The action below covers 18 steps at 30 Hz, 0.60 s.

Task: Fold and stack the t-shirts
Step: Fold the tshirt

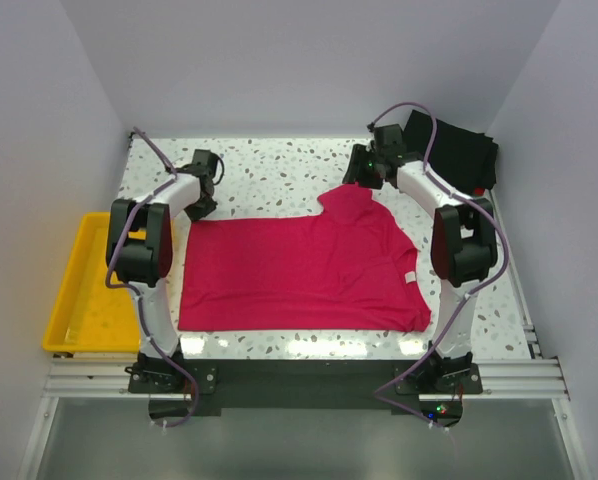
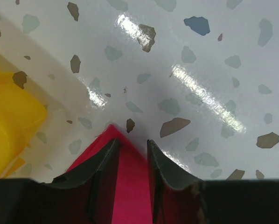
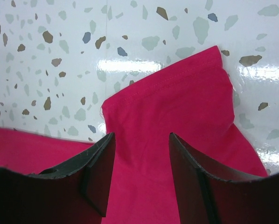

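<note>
Top external view: a crimson-pink soft-cloth short-sleeved t-shirt (image 1: 299, 270) lies spread flat on the speckled white tabletop (image 1: 279, 165), one sleeve pointing to the far side. Left gripper (image 2: 132, 142) straddles its far-left corner, jaws parted. The right gripper (image 3: 142, 135) hangs open-jawed over that sleeve (a black cloth bundle (image 1: 459, 150) sits far right).

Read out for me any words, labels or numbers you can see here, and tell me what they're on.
None can be read.
White tag on the pink t-shirt: too small to read.
Yellow tray, black cloth, table: no writing visible.
</note>
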### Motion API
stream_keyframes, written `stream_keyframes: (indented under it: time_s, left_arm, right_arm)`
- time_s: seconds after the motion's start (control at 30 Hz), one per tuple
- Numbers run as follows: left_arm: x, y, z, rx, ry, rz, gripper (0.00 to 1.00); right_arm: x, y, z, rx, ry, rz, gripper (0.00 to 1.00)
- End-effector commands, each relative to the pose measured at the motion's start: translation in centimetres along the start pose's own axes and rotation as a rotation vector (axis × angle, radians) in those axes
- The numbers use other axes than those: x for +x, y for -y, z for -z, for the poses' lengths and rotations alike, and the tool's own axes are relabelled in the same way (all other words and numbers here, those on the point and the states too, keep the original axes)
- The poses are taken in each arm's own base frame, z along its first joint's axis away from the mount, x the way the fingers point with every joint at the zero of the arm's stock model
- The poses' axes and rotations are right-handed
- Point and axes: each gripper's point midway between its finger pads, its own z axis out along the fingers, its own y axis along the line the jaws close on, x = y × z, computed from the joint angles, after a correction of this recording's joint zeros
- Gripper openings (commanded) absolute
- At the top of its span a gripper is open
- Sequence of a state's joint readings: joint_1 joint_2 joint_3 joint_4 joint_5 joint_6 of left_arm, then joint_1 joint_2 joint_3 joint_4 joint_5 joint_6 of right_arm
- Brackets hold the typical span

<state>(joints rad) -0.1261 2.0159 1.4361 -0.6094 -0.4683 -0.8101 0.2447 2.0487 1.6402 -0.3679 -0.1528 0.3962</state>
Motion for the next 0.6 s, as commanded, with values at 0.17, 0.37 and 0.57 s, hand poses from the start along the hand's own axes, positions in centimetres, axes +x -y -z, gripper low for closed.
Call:
stream_keyframes:
  time_s: [0.17,0.37,0.57]
  left_arm:
    - [0.1,-0.7,-1.7,-0.057,0.003,0.012,0.35]
    - [0.3,-1.0,-1.8,-0.056,0.001,-0.001,0.26]
    - [0.2,-0.6,-1.2,-0.015,0.001,0.001,0.13]
  right_arm:
    - [-2.4,0.3,-0.2,-0.009,0.037,0.033,0.54]
    - [-3.0,1.7,-1.2,0.033,0.029,0.029,0.54]
    - [-4.5,4.1,-2.2,0.134,0.064,0.056,0.56]
